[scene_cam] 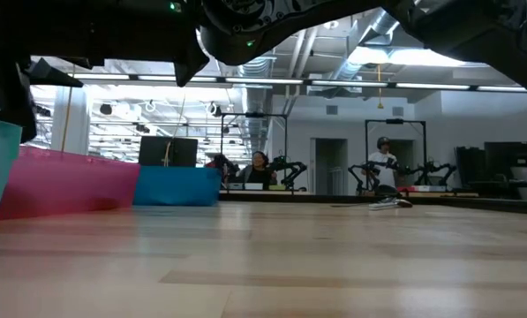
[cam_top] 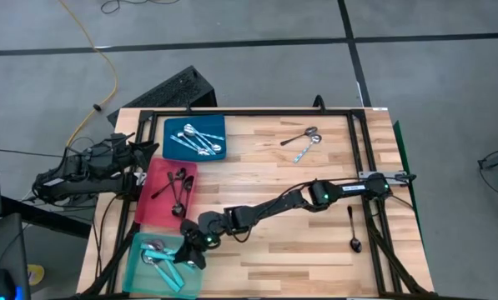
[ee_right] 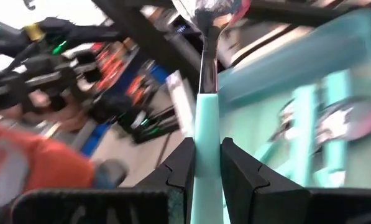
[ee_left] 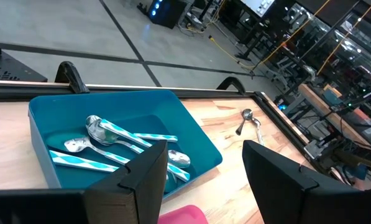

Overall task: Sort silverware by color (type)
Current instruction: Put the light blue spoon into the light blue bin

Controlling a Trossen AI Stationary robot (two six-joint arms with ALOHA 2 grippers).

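The left end effector [cam_top: 140,150] waits beside the red tray [cam_top: 167,192], fingers apart. The right end effector [cam_top: 190,250] hangs over the teal tray [cam_top: 161,265], clamped on a turquoise-handled spoon [ee_right: 207,112]. More spoons lie in that tray.

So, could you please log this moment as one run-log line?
right gripper: shut on turquoise-handled spoon, over teal tray | left gripper: open, waiting by blue tray | table: three spoons left

Bright even light; right wrist view motion-blurred
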